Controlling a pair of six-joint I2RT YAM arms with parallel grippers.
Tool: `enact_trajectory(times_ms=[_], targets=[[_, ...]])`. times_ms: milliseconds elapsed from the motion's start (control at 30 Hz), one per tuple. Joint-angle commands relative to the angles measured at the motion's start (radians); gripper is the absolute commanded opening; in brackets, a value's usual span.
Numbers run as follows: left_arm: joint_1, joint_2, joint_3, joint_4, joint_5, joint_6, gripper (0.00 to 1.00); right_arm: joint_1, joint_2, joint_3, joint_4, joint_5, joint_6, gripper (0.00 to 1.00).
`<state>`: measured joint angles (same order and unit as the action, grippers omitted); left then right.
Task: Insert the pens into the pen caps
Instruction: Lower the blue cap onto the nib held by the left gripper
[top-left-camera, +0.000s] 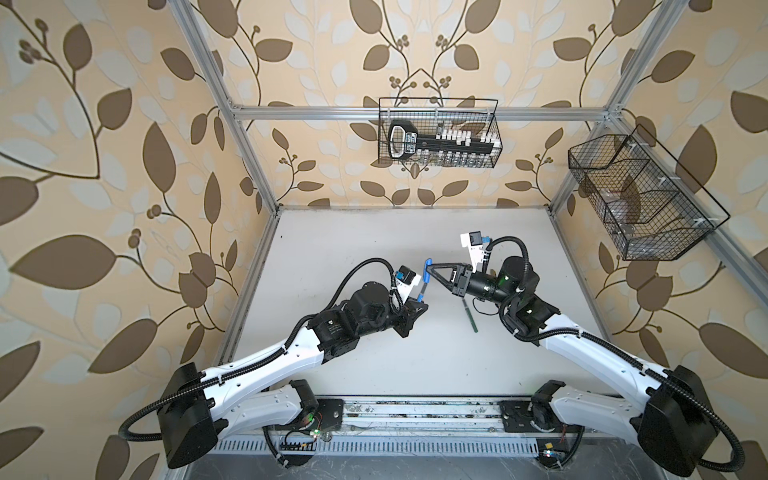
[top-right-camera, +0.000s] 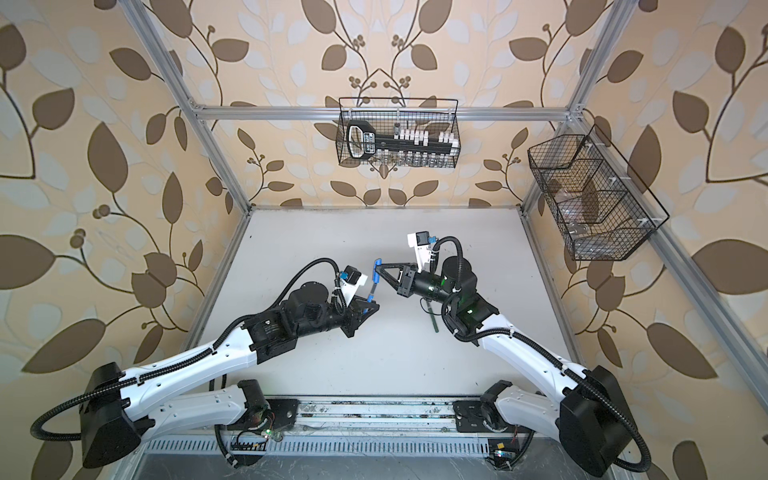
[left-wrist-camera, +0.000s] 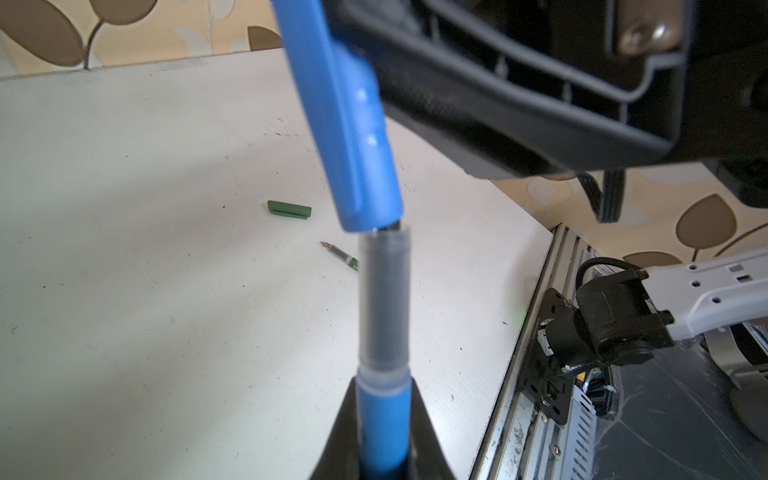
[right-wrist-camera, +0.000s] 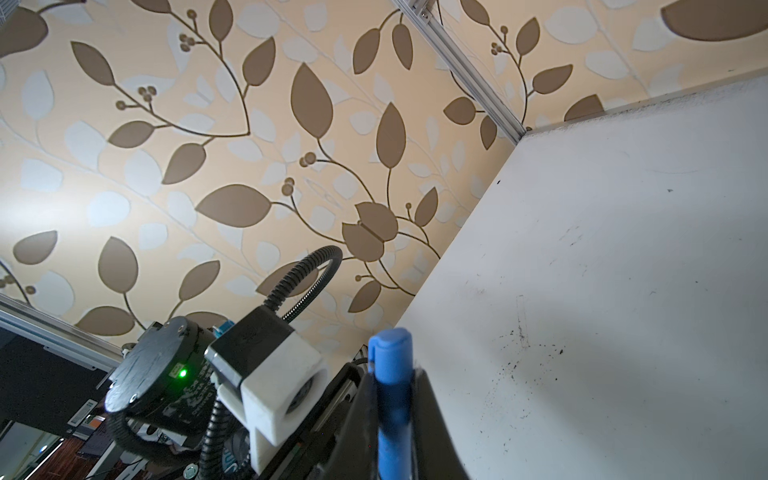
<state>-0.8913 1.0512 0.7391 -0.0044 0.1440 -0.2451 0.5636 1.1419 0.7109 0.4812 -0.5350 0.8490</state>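
Midway through the blue pair, by the look of it. Grips the blue pen by its barrel in the left pincer, closed tight on it, with the grey front section pointing away from the fingers. Holds the blue cap in the right pincer, likewise clamped shut around it, closed end poking out past the fingertips in the right wrist view. Brings the two together in the air above the middle of the counter. From the left wrist, cap mouth just at the end of the grey section, nib seemingly only just inside, cap tilted off the pen's line rather than straight with it. Not seated: whole grey section bare.

Leaves the green pair untouched: green pen flat on the counter beside the right arm, green cap lying near its tip but apart from it, seen only from the left wrist. Shows no tan-brown pen or cap in any view; cannot tell whether finished, hidden under an arm, or absent.

As a judgement: no pair visibly finished, one in hand, one waiting. Probably needs the cap straightened onto the pen's axis, then a push along it until the grey section disappears; after that, the same for green. Risks jamming or slipping off the rim if pushed while tilted.
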Motion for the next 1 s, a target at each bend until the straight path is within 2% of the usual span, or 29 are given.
enact_trajectory(times_ms=[0, 700, 833, 967], targets=[[-0.006, -0.024, 0.009, 0.072, -0.034, -0.003, 0.1, 0.009, -0.001, -0.022, 0.022, -0.006, 0.013, 0.12], [-0.006, -0.05, 0.007, 0.072, -0.094, 0.002, 0.1, 0.038, -0.033, -0.027, -0.038, -0.011, -0.052, 0.14], [-0.006, -0.066, 0.022, 0.071, -0.099, 0.018, 0.1, 0.059, -0.038, -0.016, -0.09, 0.006, -0.098, 0.19], [-0.006, -0.06, 0.034, 0.064, -0.082, 0.026, 0.1, 0.077, -0.046, 0.023, -0.172, 0.015, -0.162, 0.34]])
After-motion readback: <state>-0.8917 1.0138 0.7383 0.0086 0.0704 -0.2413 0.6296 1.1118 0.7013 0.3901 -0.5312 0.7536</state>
